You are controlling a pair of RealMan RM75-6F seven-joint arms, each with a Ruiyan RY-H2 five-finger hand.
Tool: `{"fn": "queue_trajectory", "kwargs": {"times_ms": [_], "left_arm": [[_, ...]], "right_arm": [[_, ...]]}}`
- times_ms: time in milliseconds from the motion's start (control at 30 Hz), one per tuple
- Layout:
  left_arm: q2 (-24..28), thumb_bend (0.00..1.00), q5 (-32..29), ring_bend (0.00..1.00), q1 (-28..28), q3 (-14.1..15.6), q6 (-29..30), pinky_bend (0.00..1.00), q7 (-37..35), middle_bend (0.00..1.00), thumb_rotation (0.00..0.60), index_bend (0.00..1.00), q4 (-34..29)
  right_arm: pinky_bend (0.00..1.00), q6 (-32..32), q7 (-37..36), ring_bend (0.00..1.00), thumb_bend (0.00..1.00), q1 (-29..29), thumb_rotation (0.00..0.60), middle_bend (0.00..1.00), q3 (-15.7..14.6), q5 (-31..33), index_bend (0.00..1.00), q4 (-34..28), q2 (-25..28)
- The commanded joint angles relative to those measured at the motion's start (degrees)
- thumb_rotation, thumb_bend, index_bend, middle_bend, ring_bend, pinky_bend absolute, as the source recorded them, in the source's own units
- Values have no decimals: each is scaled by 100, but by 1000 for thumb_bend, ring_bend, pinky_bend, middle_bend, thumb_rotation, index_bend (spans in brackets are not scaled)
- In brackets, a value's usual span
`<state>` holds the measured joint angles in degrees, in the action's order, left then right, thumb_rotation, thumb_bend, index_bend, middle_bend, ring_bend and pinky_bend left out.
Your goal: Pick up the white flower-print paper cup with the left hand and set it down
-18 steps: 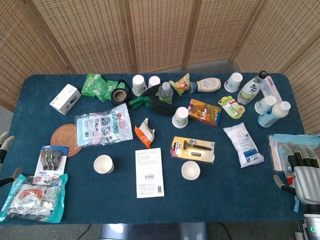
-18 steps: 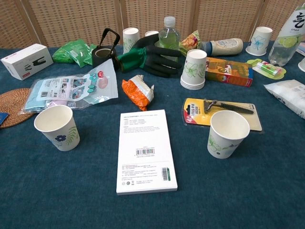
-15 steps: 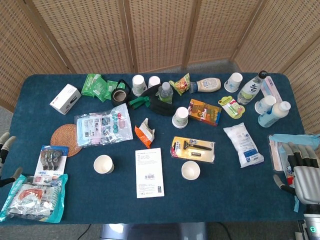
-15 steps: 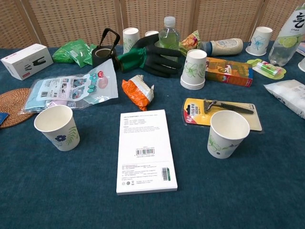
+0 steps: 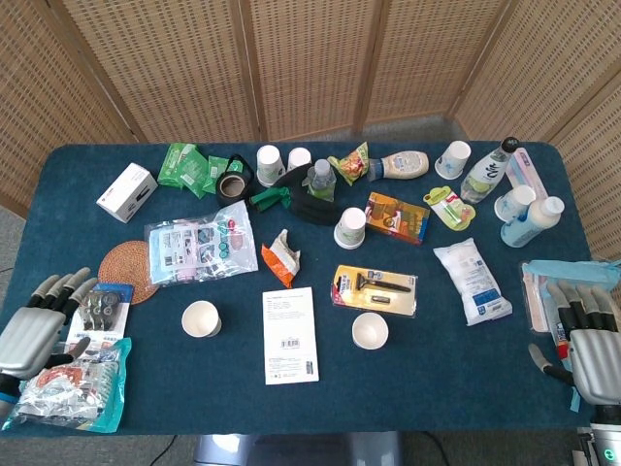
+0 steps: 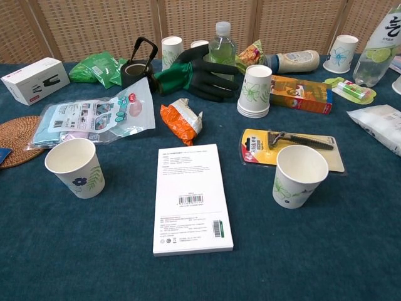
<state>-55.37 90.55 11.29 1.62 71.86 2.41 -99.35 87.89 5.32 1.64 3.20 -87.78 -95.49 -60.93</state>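
Several paper cups dot the bench (image 5: 437, 388), so grabbing the wrong one is the risk. Nearest the left robot hand (image 5: 34, 325) stands the flower-print cup (image 5: 201, 318), upright, right of it, near the white booklet (image 5: 290, 335). Both robot hands are empty, fingers apart; the right robot hand (image 5: 590, 345) hovers at the right edge

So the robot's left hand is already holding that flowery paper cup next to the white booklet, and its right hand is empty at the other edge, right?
Not quite. The left hand holds nothing: the head view shows it open at the table's left edge, above a plastic packet, apart from the paper cup, which stands upright beside the white booklet. The right hand is indeed empty at the other edge.
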Motion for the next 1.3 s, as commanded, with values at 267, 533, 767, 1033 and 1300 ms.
{"fn": "queue_trajectory", "kwargs": {"times_ms": [267,533,767,1033,1300], "left_arm": [[-697,372,-140,0,663,-54,-958,0,833,0,600,0,-331],[-1423,372,-479,0,995,-311,-1144,9,1562,0,600,6,-267],[-1799,372,-714,0,1207,-363,-1316,28,1792,45,600,60,-226],[-2082,372,-949,0,1375,-366,-1446,50,1832,93,600,120,-143],[-2296,372,-972,150,1431,-312,-1385,155,1725,238,600,229,6]], "right_arm": [[0,73,-125,0,331,-58,512,0,-23,-20,0,52,45],[0,131,-307,0,334,-124,510,0,-36,11,0,181,56],[0,211,-444,0,333,-208,508,0,-44,53,0,294,52],[0,285,-518,0,333,-279,512,0,-41,76,0,343,61],[0,325,-524,0,333,-324,512,0,-31,101,0,339,71]]}}
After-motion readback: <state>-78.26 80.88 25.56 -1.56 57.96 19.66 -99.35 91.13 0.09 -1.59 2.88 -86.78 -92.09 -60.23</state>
